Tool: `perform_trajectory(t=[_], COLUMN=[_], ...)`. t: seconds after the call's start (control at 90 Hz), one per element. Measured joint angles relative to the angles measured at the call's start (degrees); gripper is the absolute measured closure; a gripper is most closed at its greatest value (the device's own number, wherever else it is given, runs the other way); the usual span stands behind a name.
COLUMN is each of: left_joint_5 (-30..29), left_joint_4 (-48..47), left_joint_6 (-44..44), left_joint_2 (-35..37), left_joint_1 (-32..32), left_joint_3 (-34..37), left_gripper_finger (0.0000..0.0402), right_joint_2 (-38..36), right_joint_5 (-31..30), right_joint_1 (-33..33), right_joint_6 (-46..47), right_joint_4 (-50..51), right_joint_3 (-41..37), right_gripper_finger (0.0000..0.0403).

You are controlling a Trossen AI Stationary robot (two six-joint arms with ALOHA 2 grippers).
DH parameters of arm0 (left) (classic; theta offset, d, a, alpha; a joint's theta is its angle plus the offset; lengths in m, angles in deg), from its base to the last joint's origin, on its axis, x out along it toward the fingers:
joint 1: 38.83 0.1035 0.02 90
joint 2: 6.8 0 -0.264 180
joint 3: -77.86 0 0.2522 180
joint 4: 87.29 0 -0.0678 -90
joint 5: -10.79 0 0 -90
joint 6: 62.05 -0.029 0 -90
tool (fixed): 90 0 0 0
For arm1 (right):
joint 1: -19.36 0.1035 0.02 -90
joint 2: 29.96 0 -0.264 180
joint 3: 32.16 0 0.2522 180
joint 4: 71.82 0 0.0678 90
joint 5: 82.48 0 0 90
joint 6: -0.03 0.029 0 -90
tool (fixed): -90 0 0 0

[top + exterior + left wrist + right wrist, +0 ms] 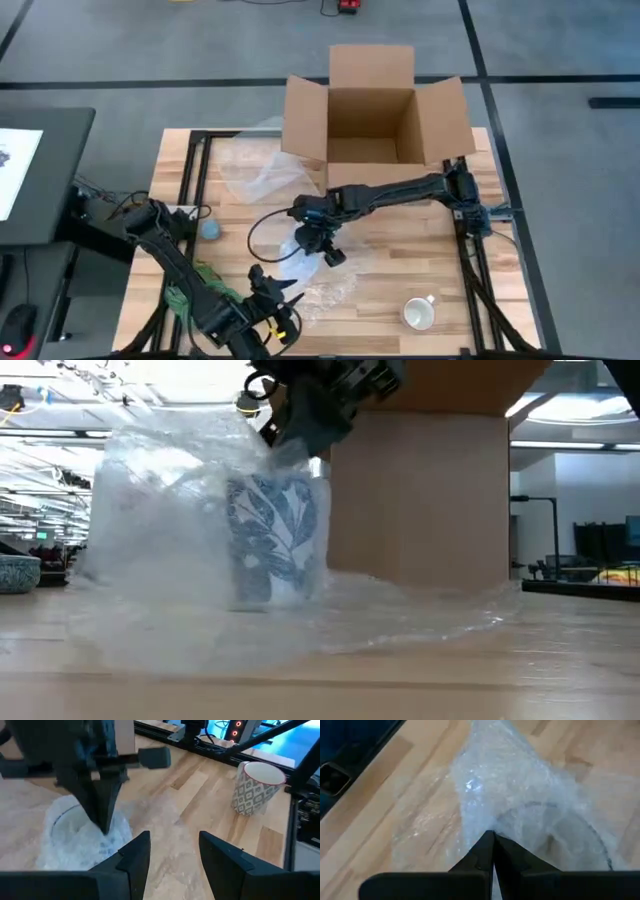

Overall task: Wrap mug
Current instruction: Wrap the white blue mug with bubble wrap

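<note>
Near the centre of the pale wooden slatted table (400,270), the white ceramic mug with the blue leaf print (275,540) stood upright, swaddled in a clear sheet of bubble wrap (180,560) that draped over its mouth and pooled across the boards. Over it came the right gripper (492,845), fingers pinched flat together on a fold of that wrap right above the mug's rim, the dark right arm reaching in from three o'clock across the table. From the level camera the gripper hung at the mug's twelve o'clock, biting the film at its top edge. Down at seven o'clock of the mug, the left gripper (170,855) hovered low with its fingers spread wide and nothing between them, pointed toward the wrapped bundle, near it but not touching. At twelve o'clock on the table sat the open brown cardboard box (372,120), flaps splayed outward. A second loose sheet of clear plastic wrap (262,165) lay at eleven o'clock beside the box. Toward five o'clock stood a white mug with a grey diamond pattern and red rim (255,787), well apart from the action. A small pale-blue bowl (211,230) rested at nine o'clock, near the left arm's base.
</note>
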Motion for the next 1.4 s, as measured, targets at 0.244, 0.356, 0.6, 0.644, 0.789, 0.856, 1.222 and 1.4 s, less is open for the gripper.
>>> perform_trajectory(t=[0.244, 0.356, 0.6, 0.644, 0.789, 0.856, 1.222, 1.4], left_joint_5=[0.0, 0.0, -0.8, -1.0, -1.0, -1.1, -1.2, -1.2], left_joint_4=[0.1, 0.0, 0.1, 0.0, -0.1, 0.0, 0.0, 0.0], left_joint_6=[-1.1, -1.5, -2.7, -2.9, -3.3, -3.8, -4.4, -4.4], left_joint_2=[0.0, 0.0, 0.0, 0.0, 0.0, 0.0, 0.0, 0.0], left_joint_1=[1.1, 1.3, 1.6, 1.8, 2.2, 2.3, 2.5, 2.5], left_joint_3=[0.0, 0.0, 0.0, 0.0, 0.0, 0.0, 0.0, 0.0], left_gripper_finger=[0.0254, 0.0254, 0.0254, 0.0254, 0.0254, 0.0254, 0.0254, 0.0254], right_joint_2=[1.0, 2.6, 5.4, 5.5, 5.5, 5.1, 3.5, 3.4], right_joint_5=[-4.0, -4.0, -5.0, -5.2, -5.6, -5.8, -6.1, -5.8], right_joint_1=[-0.2, -0.3, -0.3, -0.3, -0.4, -0.3, 0.1, 0.1], right_joint_6=[1.9, 2.5, 3.4, 3.2, 3.1, 3.0, 3.3, 2.9], right_joint_4=[-1.9, -3.4, -2.6, -2.5, -2.3, -1.5, 4.6, 7.5], right_joint_3=[0.0, 0.2, 0.2, 0.3, 0.2, 0.5, 7.8, 12.4], right_gripper_finger=[0.0403, 0.0403, 0.0403, 0.0403, 0.0403, 0.0403, 0.0399, 0.0366])
